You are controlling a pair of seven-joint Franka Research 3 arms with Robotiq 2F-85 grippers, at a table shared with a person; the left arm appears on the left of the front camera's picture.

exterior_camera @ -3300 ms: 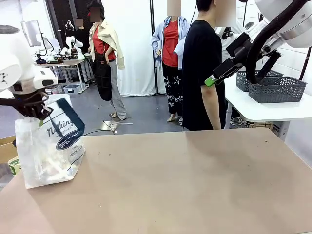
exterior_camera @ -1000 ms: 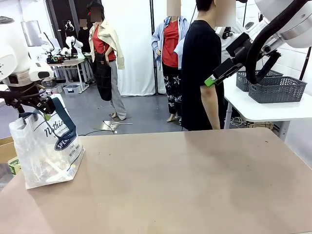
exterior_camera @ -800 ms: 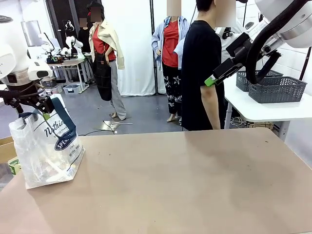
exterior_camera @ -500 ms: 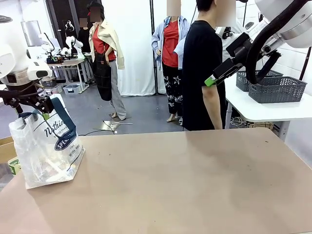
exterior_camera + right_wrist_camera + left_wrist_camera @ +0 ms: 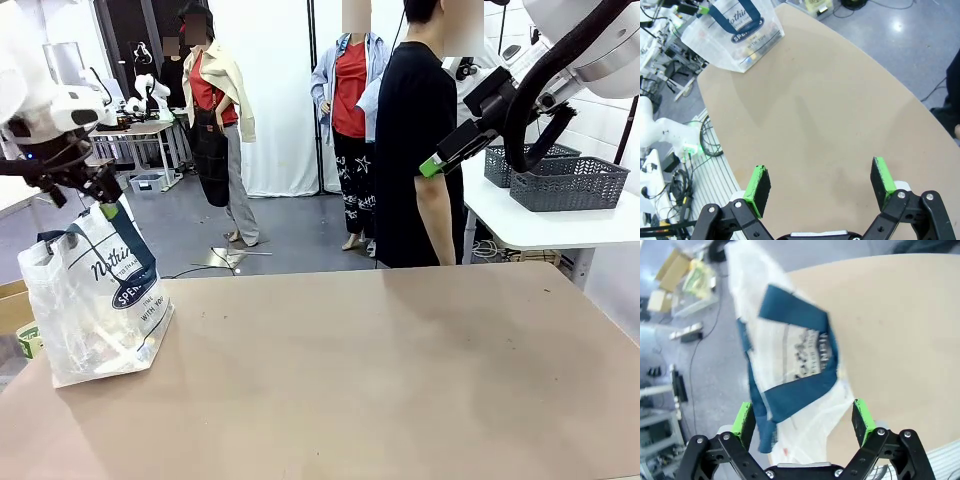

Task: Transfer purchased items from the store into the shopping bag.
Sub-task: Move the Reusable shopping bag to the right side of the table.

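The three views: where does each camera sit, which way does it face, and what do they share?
Front view: fixed between the arms, facing across the table toward a person; left gripper above the bag, right gripper raised high.
Left wrist view: looks down past its open green pads onto the bag and floor.
Right wrist view: high up, looks down between its open pads over the table.
Shared: the bag and tabletop appear in all three.
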